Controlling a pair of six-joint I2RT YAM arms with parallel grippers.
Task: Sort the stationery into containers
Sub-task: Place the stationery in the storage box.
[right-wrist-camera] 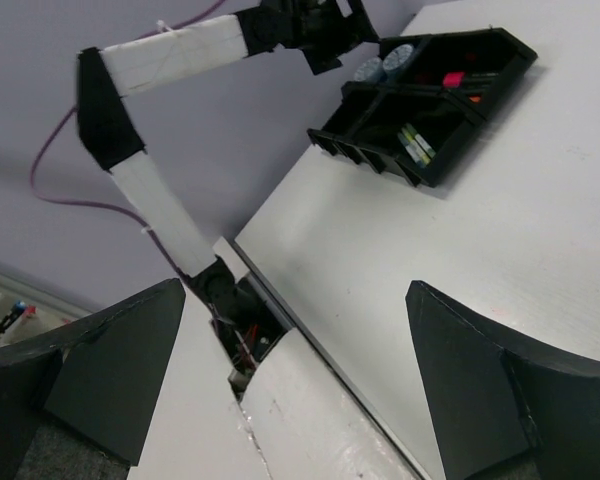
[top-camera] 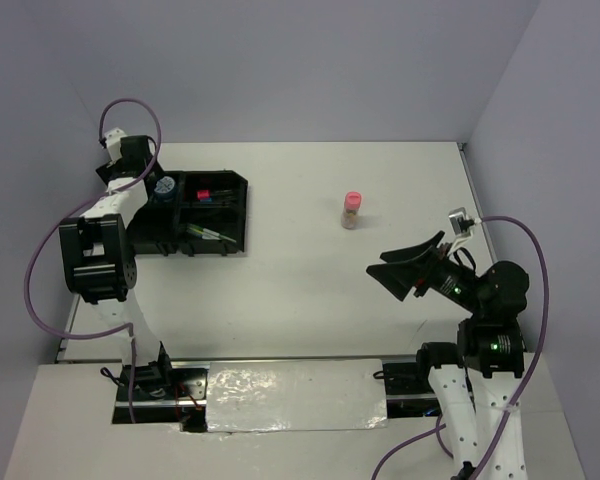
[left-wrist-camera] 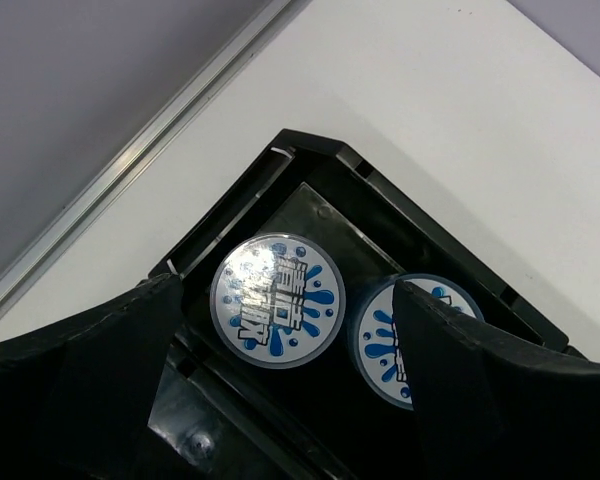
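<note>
Right gripper (top-camera: 402, 262) hovers spread and empty; the pink-capped bottle (top-camera: 351, 211) stands upright toward its eleven o'clock, well apart from the tray (top-camera: 236, 215) at the bottle's nine o'clock. Left gripper (left-wrist-camera: 285, 335), also spread, hangs over two tins (left-wrist-camera: 277, 300) in the tray. That bottle looks light, stiff and tippy: I'd pinch its body below the cap
</note>
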